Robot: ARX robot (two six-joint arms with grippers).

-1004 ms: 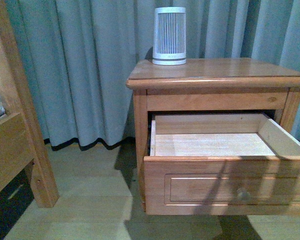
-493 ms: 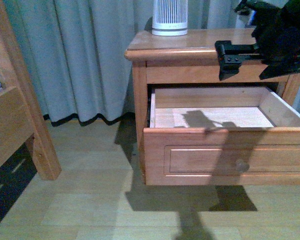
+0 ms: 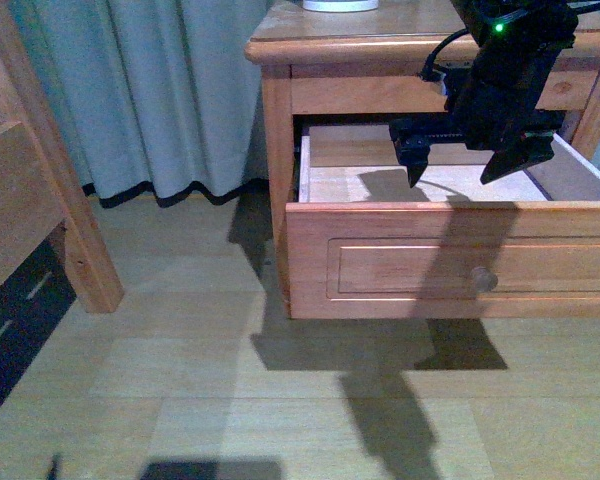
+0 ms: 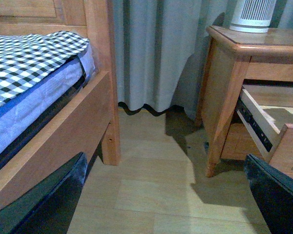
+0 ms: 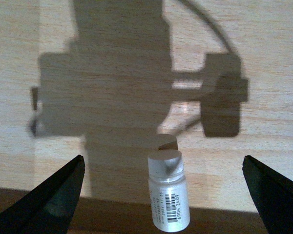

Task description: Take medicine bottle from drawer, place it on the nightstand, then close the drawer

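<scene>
The medicine bottle (image 5: 167,195), small and white with a barcode label, lies on its side on the pale floor of the drawer (image 5: 112,58), close to its front wall. My right gripper (image 5: 162,158) hangs open over it, one finger on each side, touching nothing. In the front view the right gripper (image 3: 458,176) points down into the open drawer (image 3: 450,260) of the nightstand (image 3: 360,42), and the drawer front hides the bottle. My left gripper (image 4: 165,156) is open and empty above the floor, between bed and nightstand (image 4: 234,48).
A wooden bed frame (image 3: 40,200) stands at the left, with a checked mattress (image 4: 29,58) on it. A white ribbed appliance (image 4: 254,14) sits on the nightstand top. Grey curtains (image 3: 160,90) hang behind. The drawer knob (image 3: 483,280) faces me.
The front view has tipped downward. My right arm came into view beside the nightstand top and has dropped over the open drawer, its shadow now on the drawer floor.
</scene>
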